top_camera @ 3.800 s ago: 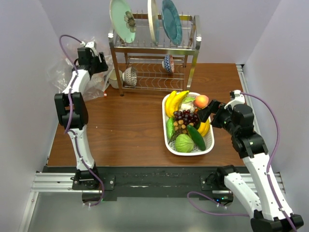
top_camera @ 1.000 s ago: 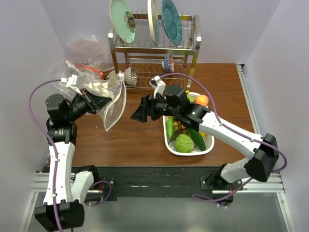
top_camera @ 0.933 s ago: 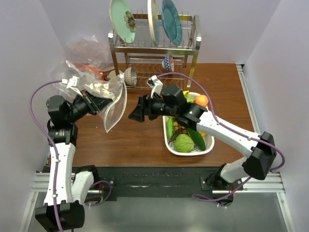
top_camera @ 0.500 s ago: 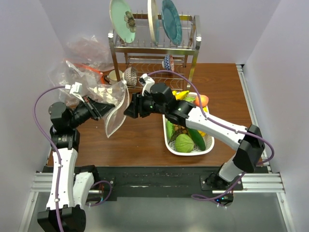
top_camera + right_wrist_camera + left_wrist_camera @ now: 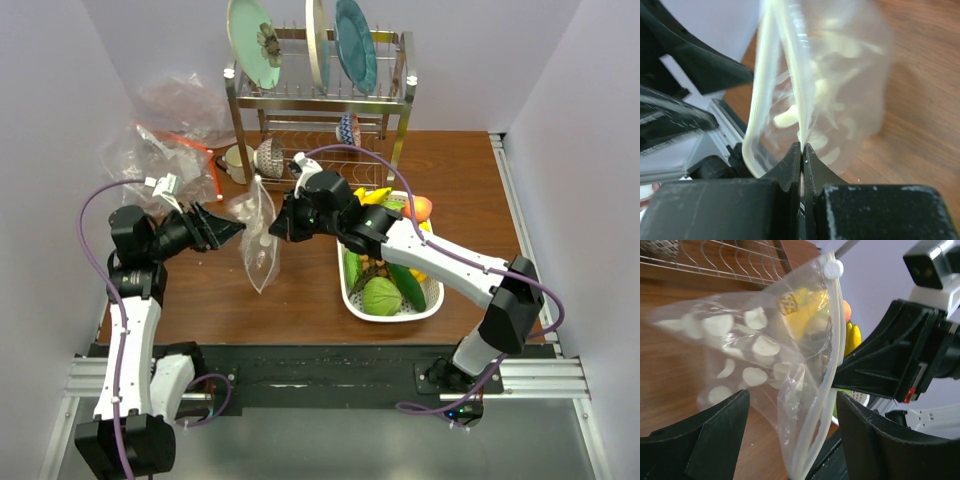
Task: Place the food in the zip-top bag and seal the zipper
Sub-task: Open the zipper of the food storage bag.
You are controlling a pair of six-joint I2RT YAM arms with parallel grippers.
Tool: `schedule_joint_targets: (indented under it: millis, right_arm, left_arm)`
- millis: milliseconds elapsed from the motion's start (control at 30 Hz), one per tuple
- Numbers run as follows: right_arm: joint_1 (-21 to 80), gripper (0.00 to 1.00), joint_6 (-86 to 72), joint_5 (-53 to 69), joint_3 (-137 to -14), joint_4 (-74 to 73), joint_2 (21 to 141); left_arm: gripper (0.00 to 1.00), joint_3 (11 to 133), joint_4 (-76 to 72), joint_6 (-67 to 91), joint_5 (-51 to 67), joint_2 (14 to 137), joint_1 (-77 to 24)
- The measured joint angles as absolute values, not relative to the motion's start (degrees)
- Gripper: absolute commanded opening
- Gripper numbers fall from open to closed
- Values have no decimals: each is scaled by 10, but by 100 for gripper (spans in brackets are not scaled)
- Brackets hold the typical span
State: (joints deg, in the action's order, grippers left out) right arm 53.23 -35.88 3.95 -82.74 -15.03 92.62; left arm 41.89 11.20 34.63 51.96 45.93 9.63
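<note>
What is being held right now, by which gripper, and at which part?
The right gripper is shut on the zip-top bag, pinching the zipper along its mouth. The left gripper is open and grips nothing.

The bag (image 5: 840, 75) is blurred in the right wrist view, its top cut off. The right arm (image 5: 440, 255) hides part of the food (image 5: 381, 296) in the basket (image 5: 400, 317).

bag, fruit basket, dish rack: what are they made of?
Zip-top bag: thin soft plastic, glossy clear with white dots; it crumples and you see through it.
Basket: likely moulded plastic, matte white, slotted walls.
Dish rack: metal wire and tube, shiny silver, probably chromed or stainless.
</note>
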Motion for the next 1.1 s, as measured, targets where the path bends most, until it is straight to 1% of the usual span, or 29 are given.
schedule_joint_targets:
  millis: [167, 233, 400, 500, 567, 600, 667, 700, 800, 867, 900, 1000, 1100]
  right_arm:
    - [532, 0, -361, 21, -829, -198, 926]
    - [532, 0, -363, 20, -829, -208, 926]
    - [532, 0, -369, 18, -833, -228, 926]
    - [532, 0, -371, 18, -838, -232, 926]
    - [532, 0, -372, 18, -842, -233, 926]
    - [532, 0, -373, 18, -844, -233, 926]
    - [532, 0, -374, 18, -847, -233, 926]
    - [532, 0, -374, 18, -848, -233, 926]
    - [532, 0, -375, 18, -850, -233, 926]
    - [532, 0, -375, 18, -851, -234, 926]
    - [532, 0, -375, 18, -853, -236, 926]
    - [532, 0, -375, 16, -856, -240, 926]
    - [529, 0, -375, 13, -856, -241, 929]
  left_arm:
    - [74, 474, 182, 274, 457, 467, 69]
    - [73, 484, 189, 257, 429, 465, 36]
    - [71, 486, 208, 223, 333, 472, -83]
    - [71, 487, 223, 201, 271, 488, -125]
    - [68, 488, 228, 190, 240, 498, -140]
    - [60, 489, 230, 187, 226, 504, -146]
    - [50, 491, 233, 181, 204, 514, -154]
    - [39, 491, 232, 179, 198, 517, -158]
    - [22, 492, 232, 172, 181, 529, -172]
    - [15, 495, 233, 168, 168, 537, -183]
    - [7, 496, 235, 166, 160, 540, -187]
    - [0, 508, 246, 159, 143, 541, -196]
    - [0, 539, 273, 152, 120, 545, -198]
